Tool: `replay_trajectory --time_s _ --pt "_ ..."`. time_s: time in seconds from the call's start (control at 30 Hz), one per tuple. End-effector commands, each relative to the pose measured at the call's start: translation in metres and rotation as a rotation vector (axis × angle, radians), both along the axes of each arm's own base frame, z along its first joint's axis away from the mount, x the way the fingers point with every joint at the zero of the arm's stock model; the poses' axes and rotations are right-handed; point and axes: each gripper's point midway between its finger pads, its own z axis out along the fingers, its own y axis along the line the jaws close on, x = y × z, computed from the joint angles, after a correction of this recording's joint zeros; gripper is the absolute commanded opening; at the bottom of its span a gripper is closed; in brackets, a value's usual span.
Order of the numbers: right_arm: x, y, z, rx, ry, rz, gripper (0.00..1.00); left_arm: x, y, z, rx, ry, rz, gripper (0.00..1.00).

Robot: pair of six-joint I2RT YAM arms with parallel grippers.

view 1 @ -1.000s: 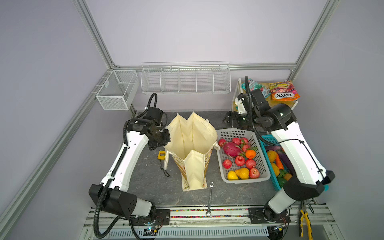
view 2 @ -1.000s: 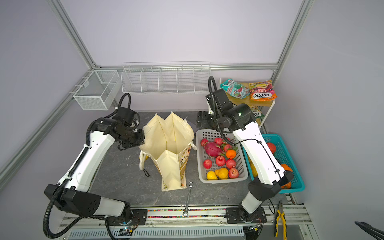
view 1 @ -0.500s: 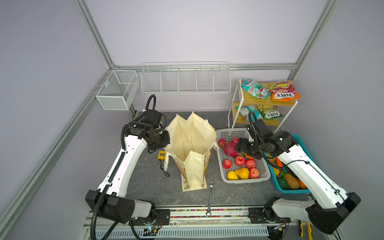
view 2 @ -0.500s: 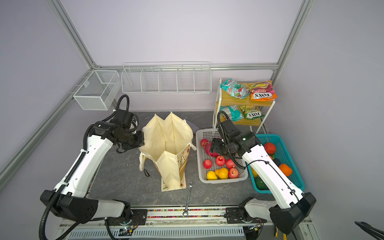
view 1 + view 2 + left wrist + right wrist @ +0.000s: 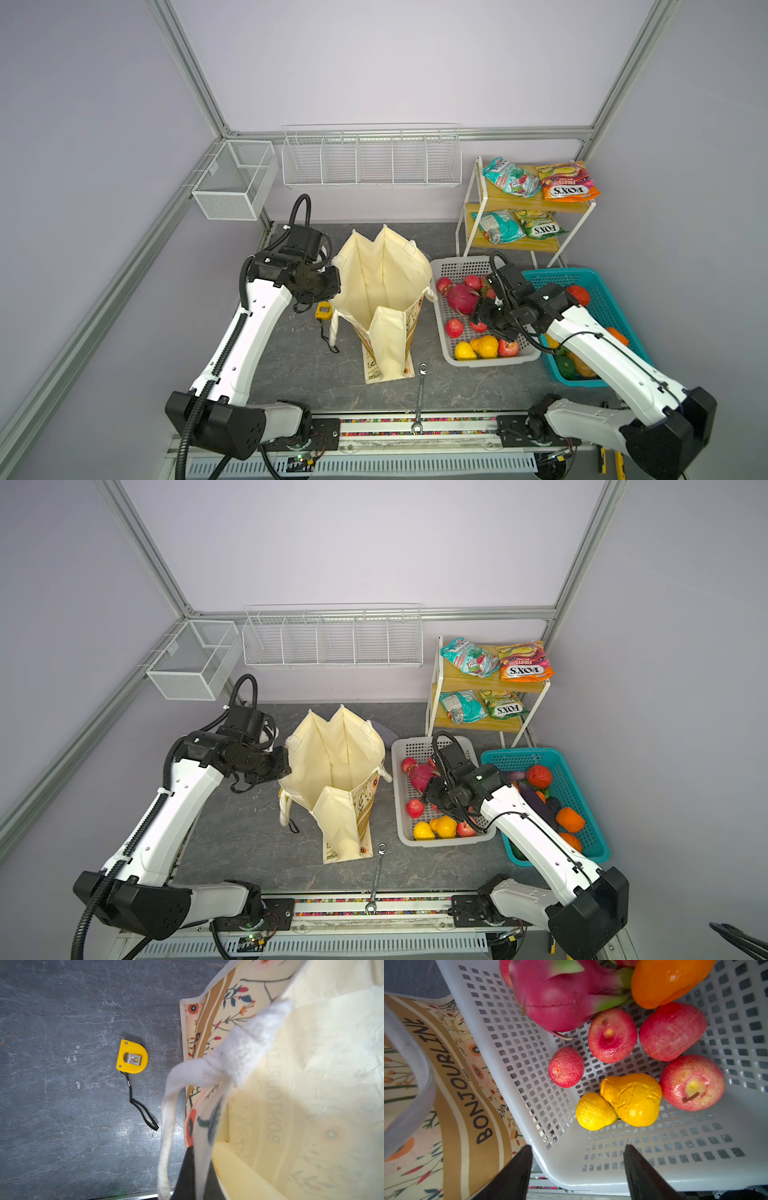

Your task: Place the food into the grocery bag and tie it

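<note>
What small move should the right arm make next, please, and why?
Probably lower the right end effector onto the yellow pear-shaped fruit in the grey perforated plastic basket. Its jaws stand open and empty above that basket, the fruit lies ahead of them, and the left end effector holds the cream canvas tote open by its rim.

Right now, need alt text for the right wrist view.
Right gripper, jaws open and empty, hovers over a grey perforated basket holding red apples, two yellow fruits, a pink dragon fruit and an orange piece; the floral BONJOURLINE bag stands beside it.
</note>
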Motion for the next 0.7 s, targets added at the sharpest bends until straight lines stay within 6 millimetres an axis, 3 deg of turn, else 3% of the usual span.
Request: replay_trajectory --time_s 0.0,0.3,0.67 --pt "0.009 0.007 -0.003 0.043 0.017 -0.088 0.71 -0.009 -0.007 0.0 -0.039 0.0 -0.032 0.0" --pt "0.026 0.011 -0.008 0.009 -0.005 -0.13 0.69 -0.011 -0.007 0.005 -0.019 -0.055 -0.101 0.0" --pt "0.039 0.036 -0.048 0.017 0.08 -0.143 0.67 -0.005 -0.016 0.007 -0.042 -0.055 -0.137 0.0"
